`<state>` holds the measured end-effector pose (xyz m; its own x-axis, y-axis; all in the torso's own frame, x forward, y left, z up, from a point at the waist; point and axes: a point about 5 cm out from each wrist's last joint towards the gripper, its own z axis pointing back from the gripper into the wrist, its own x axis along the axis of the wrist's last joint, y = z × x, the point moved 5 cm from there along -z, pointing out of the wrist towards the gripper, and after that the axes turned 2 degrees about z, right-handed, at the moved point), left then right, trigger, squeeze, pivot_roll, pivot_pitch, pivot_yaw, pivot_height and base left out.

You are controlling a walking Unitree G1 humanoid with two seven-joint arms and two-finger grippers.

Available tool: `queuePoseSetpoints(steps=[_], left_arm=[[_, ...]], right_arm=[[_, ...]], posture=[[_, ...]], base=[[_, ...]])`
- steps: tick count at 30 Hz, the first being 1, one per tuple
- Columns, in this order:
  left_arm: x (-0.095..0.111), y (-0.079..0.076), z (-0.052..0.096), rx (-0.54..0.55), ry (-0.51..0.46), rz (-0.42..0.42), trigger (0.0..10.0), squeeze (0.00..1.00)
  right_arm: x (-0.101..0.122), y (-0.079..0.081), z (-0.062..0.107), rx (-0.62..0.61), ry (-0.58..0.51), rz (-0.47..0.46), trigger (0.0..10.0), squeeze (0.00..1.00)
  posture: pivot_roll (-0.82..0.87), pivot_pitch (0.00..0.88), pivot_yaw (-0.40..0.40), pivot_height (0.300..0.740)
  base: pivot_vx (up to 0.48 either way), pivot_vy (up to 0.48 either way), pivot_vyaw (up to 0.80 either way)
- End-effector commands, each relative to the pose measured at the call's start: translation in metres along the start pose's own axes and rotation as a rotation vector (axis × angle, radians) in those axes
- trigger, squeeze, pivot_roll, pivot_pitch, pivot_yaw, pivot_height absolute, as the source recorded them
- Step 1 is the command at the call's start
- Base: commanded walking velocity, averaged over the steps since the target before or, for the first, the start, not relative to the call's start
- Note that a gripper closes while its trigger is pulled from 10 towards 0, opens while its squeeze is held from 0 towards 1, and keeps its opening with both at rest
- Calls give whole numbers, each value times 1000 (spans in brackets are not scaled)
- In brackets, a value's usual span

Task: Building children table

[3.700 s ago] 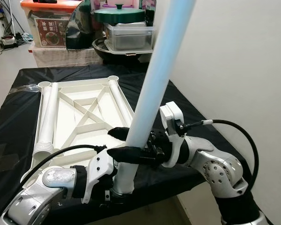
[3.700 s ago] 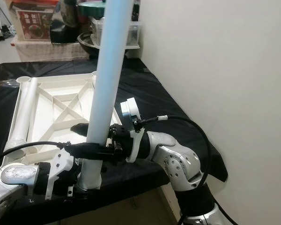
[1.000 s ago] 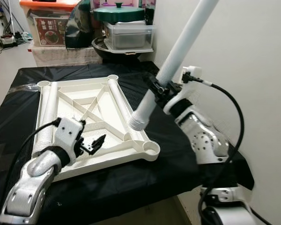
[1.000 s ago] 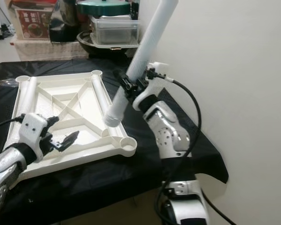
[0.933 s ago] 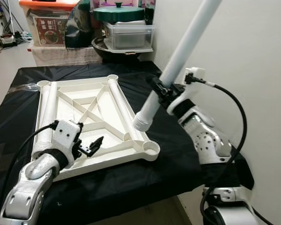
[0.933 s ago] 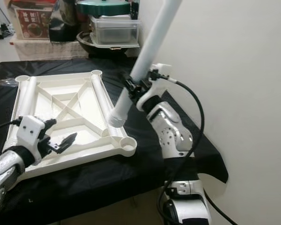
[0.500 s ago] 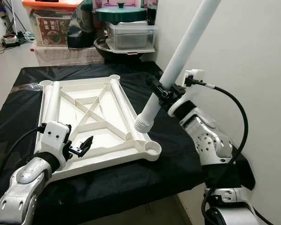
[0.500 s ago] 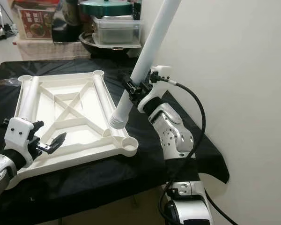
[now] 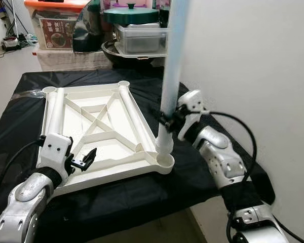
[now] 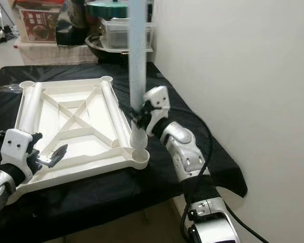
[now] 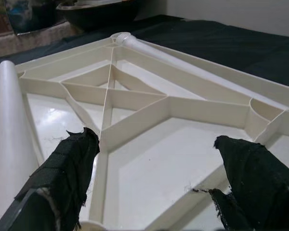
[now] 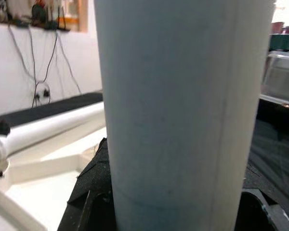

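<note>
white leg tube (image 9: 171, 76) upright over tabletop (image 9: 99, 132) near corner socket (image 9: 164, 161); right gripper (image 9: 166, 120) jaws clamped on it. keep it vertical, press straight. left gripper (image 9: 84, 160) jaws apart.

Head pair looks down on the tabletop (image 9: 99, 126) (wrist views close).

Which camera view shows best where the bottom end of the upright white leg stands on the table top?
The left eye view: the leg, held by the right gripper, has its ribbed end at the corner socket of the upturned table top. The right eye view shows the same, blurred. The right wrist view gives a close leg surface.
</note>
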<state>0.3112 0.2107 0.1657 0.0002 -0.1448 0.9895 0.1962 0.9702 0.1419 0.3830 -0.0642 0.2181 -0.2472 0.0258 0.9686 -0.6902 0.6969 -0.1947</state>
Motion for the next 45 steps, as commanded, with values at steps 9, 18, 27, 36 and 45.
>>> queuePoseSetpoints(steps=[9, 18, 27, 36, 45], left_arm=[[0, 0, 3, 9, 3, 17, 10000, 0], [-1, -2, 4, 11, 3, 26, 10000, 0], [-3, -6, 2, 1, 4, 42, 10000, 0], [-1, -8, -1, -9, -7, 76, 10000, 0], [-3, -8, 1, -4, -3, 79, 10000, 0]], right_arm=[[-19, 24, 9, 172, 39, 161, 0, 0], [-30, 26, 14, 254, 81, 247, 0, 0], [-34, 34, 16, 316, 73, 182, 0, 0], [-6, 78, 6, 422, -115, -147, 0, 0], [-11, 90, 10, 493, -106, -138, 0, 0]], posture=[[129, 0, -117, 740], [131, 0, -123, 740], [128, 0, -124, 740], [128, 0, -124, 740], [135, 0, -135, 740]], base=[[0, 0, 0], [0, 0, 0], [0, 0, 0], [0, 0, 0], [0, 0, 0]])
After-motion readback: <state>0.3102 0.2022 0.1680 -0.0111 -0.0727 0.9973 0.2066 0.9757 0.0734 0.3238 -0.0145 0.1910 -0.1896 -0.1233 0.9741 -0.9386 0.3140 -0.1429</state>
